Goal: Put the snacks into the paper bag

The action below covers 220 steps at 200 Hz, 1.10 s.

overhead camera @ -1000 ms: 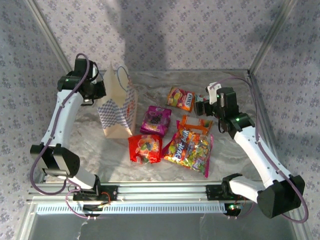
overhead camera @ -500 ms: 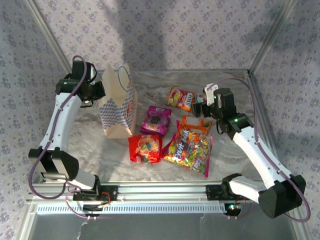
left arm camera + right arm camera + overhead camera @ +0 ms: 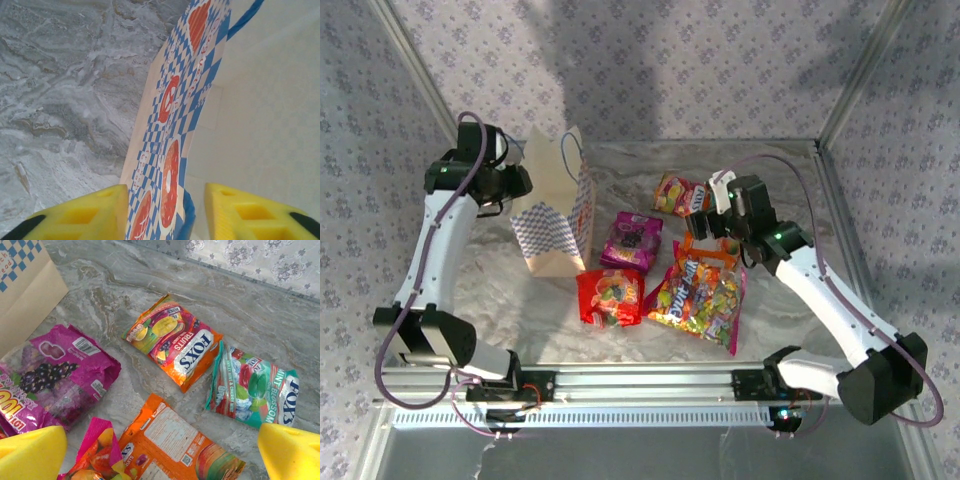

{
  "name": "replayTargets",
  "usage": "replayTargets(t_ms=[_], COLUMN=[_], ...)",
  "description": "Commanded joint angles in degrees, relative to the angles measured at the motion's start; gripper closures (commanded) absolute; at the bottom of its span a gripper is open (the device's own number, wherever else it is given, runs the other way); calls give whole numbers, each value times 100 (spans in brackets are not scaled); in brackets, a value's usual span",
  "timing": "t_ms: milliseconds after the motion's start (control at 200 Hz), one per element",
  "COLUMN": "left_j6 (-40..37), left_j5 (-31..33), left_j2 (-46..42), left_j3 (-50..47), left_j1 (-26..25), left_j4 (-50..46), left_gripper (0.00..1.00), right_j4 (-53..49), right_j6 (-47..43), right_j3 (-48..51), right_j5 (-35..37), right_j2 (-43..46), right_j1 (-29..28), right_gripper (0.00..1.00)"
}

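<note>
1. Cream paper bag (image 3: 555,215) upright at far left of marbled surface (image 3: 490,290).
2. Left jaws apart, straddling the bag's checkered wall.
3. Red packet (image 3: 610,297), purple packet (image 3: 632,240) and multicoloured packet (image 3: 698,295) flat just right of bag; orange packet (image 3: 172,342), teal-white packet (image 3: 252,390), small orange packet (image 3: 172,440) further right.
4. Right jaws wide apart, empty, hovering over these last three.

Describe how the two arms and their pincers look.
Both the left arm and right arm have white links, black joints and a purple cable looped alongside. The right arm shows a small green light. The left pincer and right pincer have blocky yellow fingers.
</note>
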<state>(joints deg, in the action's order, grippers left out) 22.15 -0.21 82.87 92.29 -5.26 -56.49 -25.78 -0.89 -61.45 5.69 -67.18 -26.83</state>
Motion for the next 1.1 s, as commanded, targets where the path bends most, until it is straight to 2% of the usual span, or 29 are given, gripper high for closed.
replayTargets(t_ms=[0,435,640,1094], left_j6=[-52,-115,-148,-138], left_j5=[-211,-225,-218,30], left_j2=[-193,-464,-553,-849], left_j3=[143,131,92,-60], left_j1=[40,35,34,46], left_j4=[-99,-38,-10,132], left_gripper=[52,46,44,43], right_j4=[-417,-949,-892,-718], right_j6=[66,299,514,897], right_j3=[-214,-139,21,-286], right_j5=[132,307,736,-334], right_j2=[19,346,530,99], right_j1=[-54,-75,-73,-269], right_gripper=[0,0,0,0])
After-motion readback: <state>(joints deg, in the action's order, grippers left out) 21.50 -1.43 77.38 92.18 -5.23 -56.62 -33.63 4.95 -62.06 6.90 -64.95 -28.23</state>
